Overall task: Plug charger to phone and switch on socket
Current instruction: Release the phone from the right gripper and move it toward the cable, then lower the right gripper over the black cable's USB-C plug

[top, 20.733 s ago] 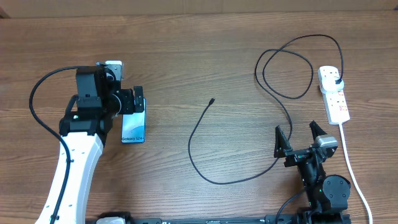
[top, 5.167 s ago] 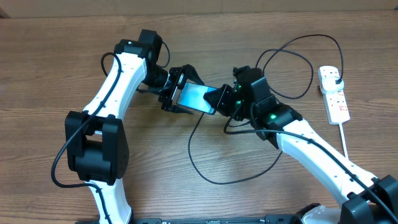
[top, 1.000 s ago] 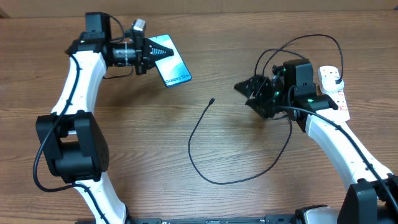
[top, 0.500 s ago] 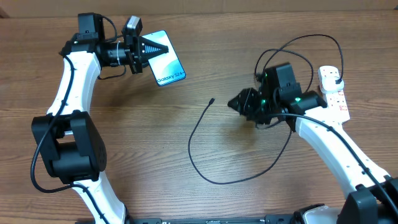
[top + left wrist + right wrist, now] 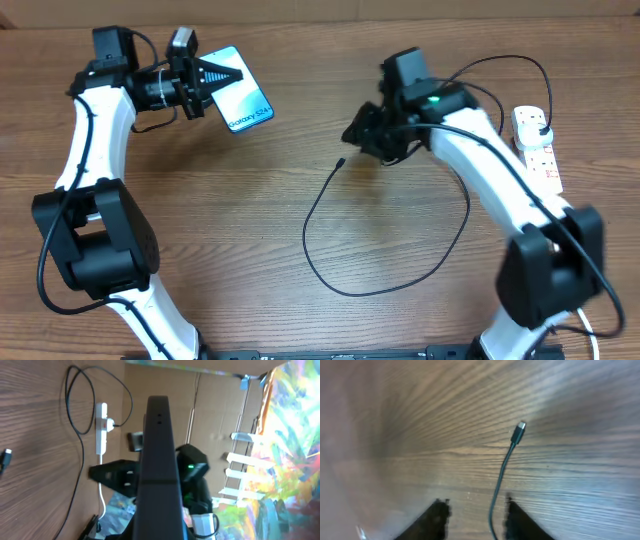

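Phone point(image 5: 240, 103) in left end effector point(image 5: 232, 76)

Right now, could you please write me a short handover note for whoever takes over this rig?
Left gripper: shut on the phone, held up.
Right gripper: open, above the connector tip of the charger, not gripping it.
The plug head sits in the socket.
Done: phone picked up.
Left: grasp the tip, plug it into the phone, switch on the socket.
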You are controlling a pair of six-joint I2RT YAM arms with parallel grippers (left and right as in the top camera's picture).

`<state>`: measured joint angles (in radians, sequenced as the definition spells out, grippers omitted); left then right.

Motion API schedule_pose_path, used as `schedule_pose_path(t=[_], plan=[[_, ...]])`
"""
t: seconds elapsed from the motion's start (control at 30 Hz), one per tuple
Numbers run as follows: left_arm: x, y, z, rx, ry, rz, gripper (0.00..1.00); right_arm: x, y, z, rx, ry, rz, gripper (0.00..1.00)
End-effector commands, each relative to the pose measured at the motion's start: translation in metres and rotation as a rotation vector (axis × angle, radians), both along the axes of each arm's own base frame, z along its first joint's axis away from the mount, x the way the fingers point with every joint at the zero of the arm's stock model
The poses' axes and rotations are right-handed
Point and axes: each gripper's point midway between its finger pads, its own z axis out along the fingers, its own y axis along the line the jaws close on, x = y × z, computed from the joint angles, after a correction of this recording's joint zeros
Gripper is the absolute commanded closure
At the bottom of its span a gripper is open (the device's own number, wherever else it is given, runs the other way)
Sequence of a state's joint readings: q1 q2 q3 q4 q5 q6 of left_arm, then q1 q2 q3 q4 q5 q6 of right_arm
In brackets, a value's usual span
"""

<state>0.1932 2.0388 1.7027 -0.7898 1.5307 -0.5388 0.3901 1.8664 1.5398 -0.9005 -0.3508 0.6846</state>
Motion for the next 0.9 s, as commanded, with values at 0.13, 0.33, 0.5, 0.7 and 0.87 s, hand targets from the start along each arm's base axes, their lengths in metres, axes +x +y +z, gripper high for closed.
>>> schedule_pose_path(t=[0.13, 0.33, 0.5, 0.7, 0.87], plan=[[-0.002, 0.001, 0.014, -0.037, -0.048, -0.018, 0.96, 0.007, 0.025, -0.048, -0.006, 0.117, -0.080, 0.69], [-0.003, 0.001, 0.014, -0.037, -0.048, -0.020, 0.96, 0.001, 0.033, -0.086, -0.042, 0.186, -0.073, 0.69], [-0.002, 0.001, 0.014, -0.035, -0.047, -0.019, 0.95, 0.005, 0.036, -0.097, -0.039, 0.186, -0.079, 0.69], [-0.003, 0.000, 0.014, -0.037, -0.036, -0.019, 0.96, 0.007, 0.038, -0.108, -0.044, 0.195, -0.092, 0.69], [-0.003, 0.000, 0.014, -0.037, -0.037, -0.019, 0.96, 0.011, 0.032, -0.111, -0.079, 0.175, -0.108, 0.69]])
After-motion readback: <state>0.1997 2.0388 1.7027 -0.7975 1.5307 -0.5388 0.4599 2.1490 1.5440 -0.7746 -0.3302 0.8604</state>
